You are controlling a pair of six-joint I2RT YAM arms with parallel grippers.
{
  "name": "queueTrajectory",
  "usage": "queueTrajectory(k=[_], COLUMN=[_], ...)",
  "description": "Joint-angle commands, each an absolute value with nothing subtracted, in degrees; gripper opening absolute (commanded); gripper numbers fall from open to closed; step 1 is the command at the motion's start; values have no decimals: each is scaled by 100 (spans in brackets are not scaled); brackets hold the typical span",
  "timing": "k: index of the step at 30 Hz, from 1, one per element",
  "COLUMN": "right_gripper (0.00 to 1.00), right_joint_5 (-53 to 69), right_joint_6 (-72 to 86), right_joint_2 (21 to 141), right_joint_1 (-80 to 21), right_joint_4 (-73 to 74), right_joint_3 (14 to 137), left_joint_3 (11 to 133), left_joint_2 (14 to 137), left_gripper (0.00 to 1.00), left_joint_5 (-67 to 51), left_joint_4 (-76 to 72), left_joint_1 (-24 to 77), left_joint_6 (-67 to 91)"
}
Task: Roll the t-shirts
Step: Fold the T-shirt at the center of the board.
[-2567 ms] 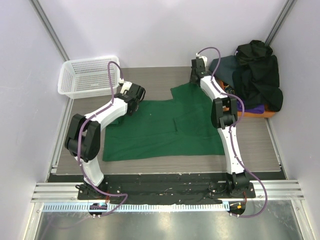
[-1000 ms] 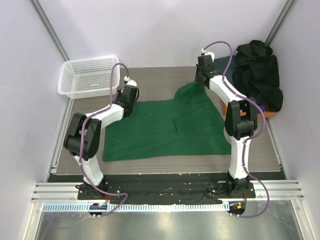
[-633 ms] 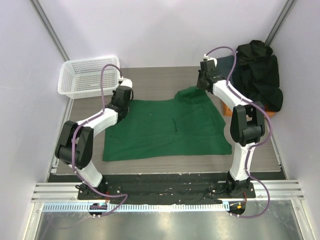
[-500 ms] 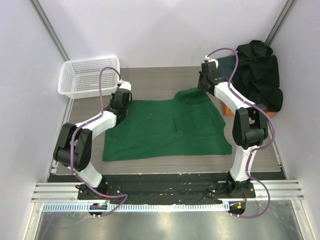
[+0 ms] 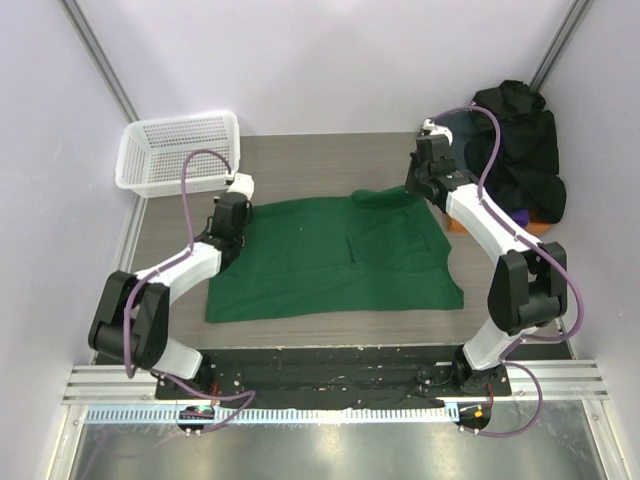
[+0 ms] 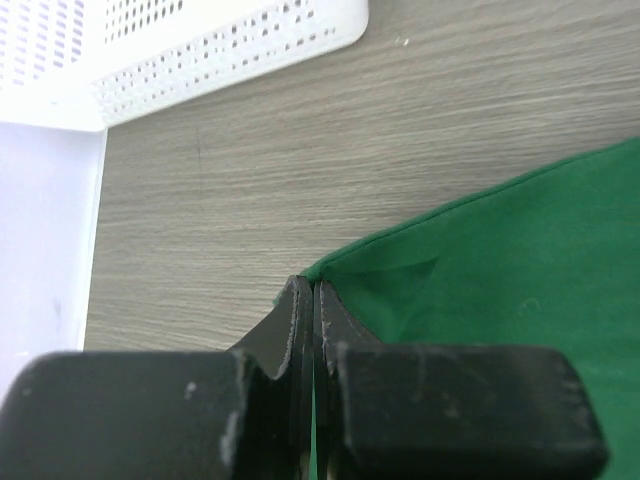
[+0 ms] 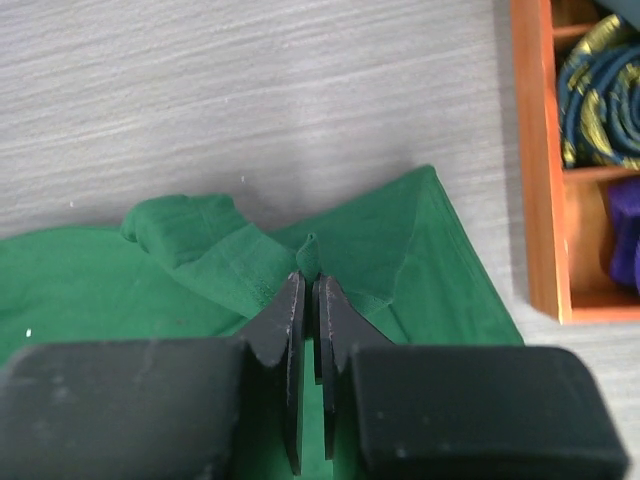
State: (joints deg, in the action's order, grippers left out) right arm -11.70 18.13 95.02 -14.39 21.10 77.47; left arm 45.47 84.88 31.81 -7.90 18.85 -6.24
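A dark green t-shirt lies spread out flat across the middle of the table. My left gripper is shut on its far left corner; in the left wrist view a thin strip of green cloth runs between the closed jaws. My right gripper is shut on the far right edge, where a small peak of green fabric sticks up past the fingertips. More t-shirts, black and dark slate, sit heaped at the back right.
A white mesh basket stands at the back left, its wall just beyond the shirt corner. An orange tray beside the right gripper holds purple cloth and blue-yellow fabric. Walls close in on both sides.
The right gripper has moved outward and toward the near edge with the shirt's far right edge. The raised fold at the far right is still up.
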Motion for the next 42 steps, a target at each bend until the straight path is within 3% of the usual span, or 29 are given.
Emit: queueTrajectory(k=[1,13,42], right_gripper=[6,6,6], right_joint_5=[-1266,-1082,-1362], right_joint_6=[1951,2109,2364], right_joint_2=[8895,8043,6539], right_joint_1=[-1485,-1485,-1485], right_joint_4=[2083,2267,2479], right_joint_3=[7498,6891,5652], left_joint_3=[4342,4852,2998], left_joint_2=[8033,8798,6796], left_gripper=[0,0,0], left_joint_5=[2813,2892,2197], left_joint_4=[-1749,-1775,-2592], left_joint_1=[1854,1846,1784], left_joint_6=[-835,-1301,-1327])
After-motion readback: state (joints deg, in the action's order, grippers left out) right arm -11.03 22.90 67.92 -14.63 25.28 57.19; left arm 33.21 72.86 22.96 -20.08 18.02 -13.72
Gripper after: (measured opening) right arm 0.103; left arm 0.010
